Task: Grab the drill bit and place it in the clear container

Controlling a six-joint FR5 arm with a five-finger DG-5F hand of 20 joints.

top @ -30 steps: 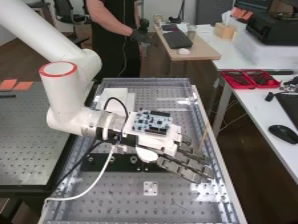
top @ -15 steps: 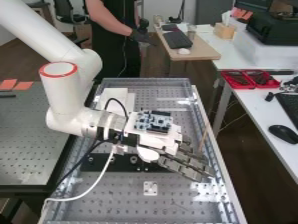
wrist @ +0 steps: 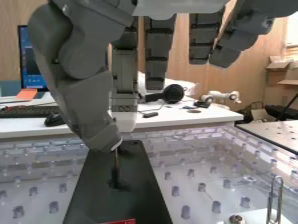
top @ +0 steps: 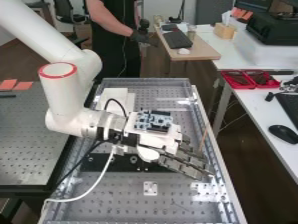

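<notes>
The hand [top: 179,159] hangs low over the bench, partly over the dark plate in the high view, with its fingers extended. In the wrist view the hand [wrist: 83,95] has straight fingers and its thumb angled down. A thin drill bit [wrist: 116,162] stands nearly upright below the thumb tip, its lower end at a small black mount on the black plate [wrist: 126,192]. The thumb tip covers its top, so contact is unclear. Clear walls surround the perforated surface, with a clear rim [top: 148,79] at the far end.
A white block [top: 116,96] stands behind the arm. In the wrist view a metal loop [wrist: 275,200] rises from a white base near the plate. Red trays [top: 249,79] and a mouse [top: 284,133] lie on the right-hand desk. A white cable [top: 86,192] loops beside the arm.
The fingers show no clear movement in the high view. The arm has stayed almost still.
</notes>
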